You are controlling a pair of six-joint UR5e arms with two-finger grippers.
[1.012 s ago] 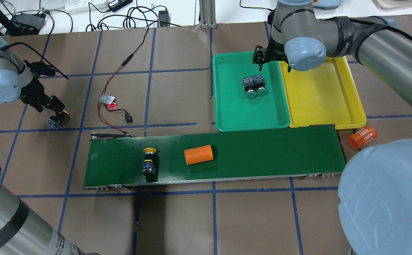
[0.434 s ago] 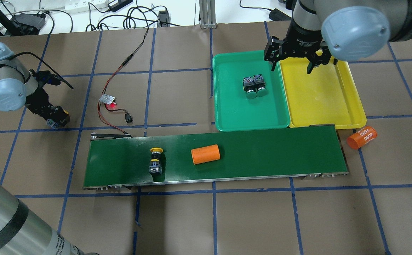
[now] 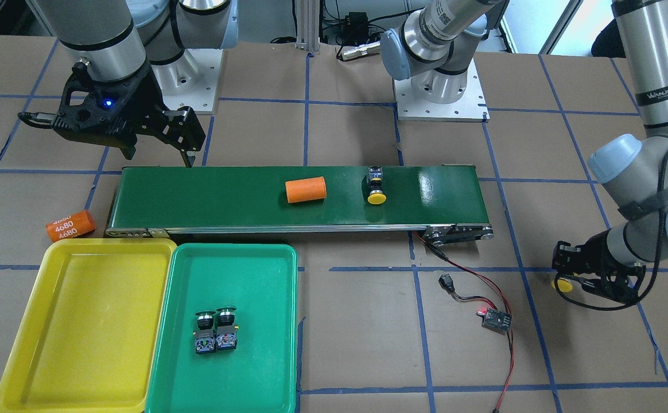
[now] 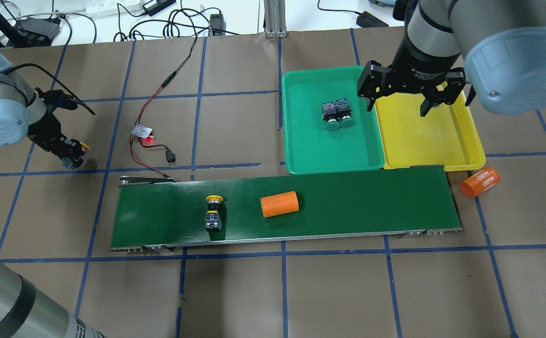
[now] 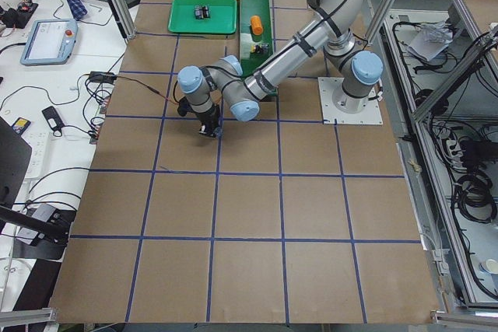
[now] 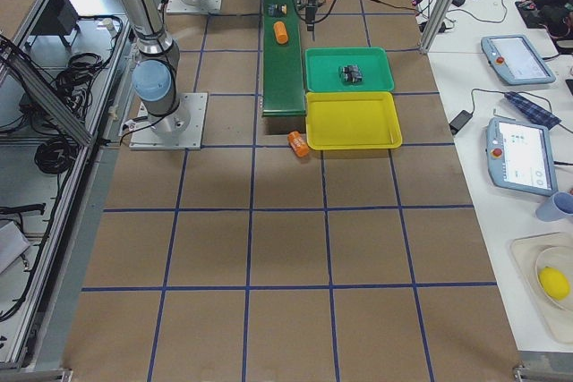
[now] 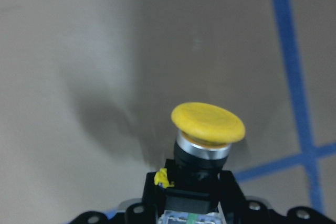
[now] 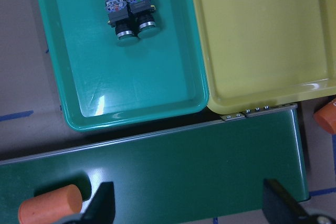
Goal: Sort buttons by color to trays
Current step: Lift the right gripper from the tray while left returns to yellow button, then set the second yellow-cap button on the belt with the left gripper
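Your left gripper (image 4: 72,155) is closed on the black body of a yellow button (image 7: 208,123). The cap points forward, and the button seems to be held just above the table (image 4: 254,291). The belt (image 4: 371,202) begins off to that gripper's inner side. The second yellow button (image 4: 213,213) lies on the belt, with an orange cylinder (image 4: 279,203) just beyond it.

I judge the yellow half of the sort to be the step in hand. Both green buttons (image 4: 337,115) sit side by side in the green tray (image 4: 329,150). Both yellow ones are outside the yellow tray (image 4: 423,141), which lies well apart from your left gripper, past the belt's far end. The next move likely calls for bringing the held button toward the belt or tray without slackening the grip.

Your right gripper (image 4: 397,108) hangs wide open with nothing in it, high over the tray end of the belt. It will probably need to drop onto the button on the belt.

The other orange cylinder (image 4: 479,182), just beside the belt's end, reads "4680". Lettering on the left arm (image 3: 664,92) looks like "WANJEED", though I'm unsure.
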